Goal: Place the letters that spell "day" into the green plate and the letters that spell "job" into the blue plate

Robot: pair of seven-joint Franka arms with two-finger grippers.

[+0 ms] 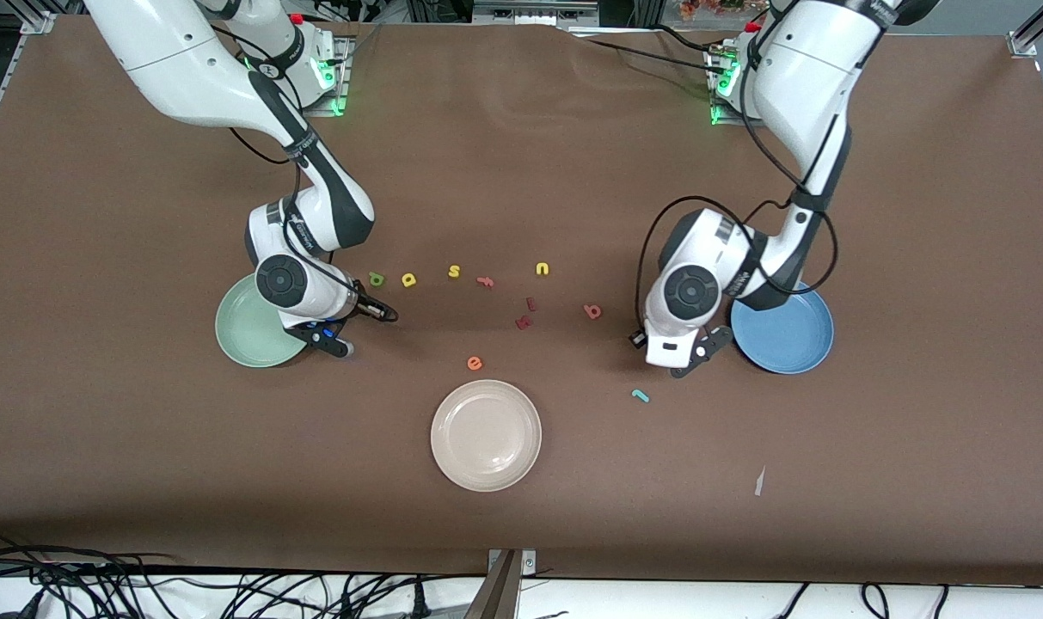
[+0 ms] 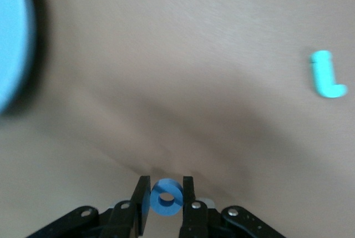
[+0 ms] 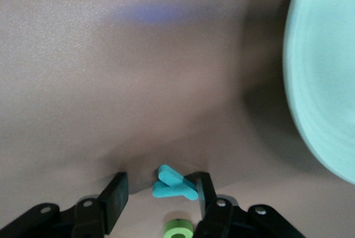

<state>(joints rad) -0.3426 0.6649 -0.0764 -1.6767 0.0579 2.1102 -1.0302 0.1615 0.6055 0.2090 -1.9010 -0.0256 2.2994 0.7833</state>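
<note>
Left wrist view shows my left gripper (image 2: 166, 198) clamped on the blue "o" (image 2: 166, 197), the ring seated square between the pads with its hole facing the camera. The blue plate (image 1: 788, 331) lies just off to one side of those jaws, so I judge the carry to be short and the left arm clearly the nearer one. The teal "j" (image 2: 326, 75) lies on the table well out ahead of the jaws. On the right wrist view, the right gripper (image 3: 161, 191) has its jaws apart around the teal "y" (image 3: 173, 184), which touches one finger with a gap at the other; its long axis runs across the opening. The green plate (image 1: 250, 325) sits close beside those jaws. Both plates look empty to me. The olive "d" (image 1: 376, 278), yellow "a" (image 1: 408, 279) and pink "b" (image 1: 592, 311) lie on the table between the arms.
</note>
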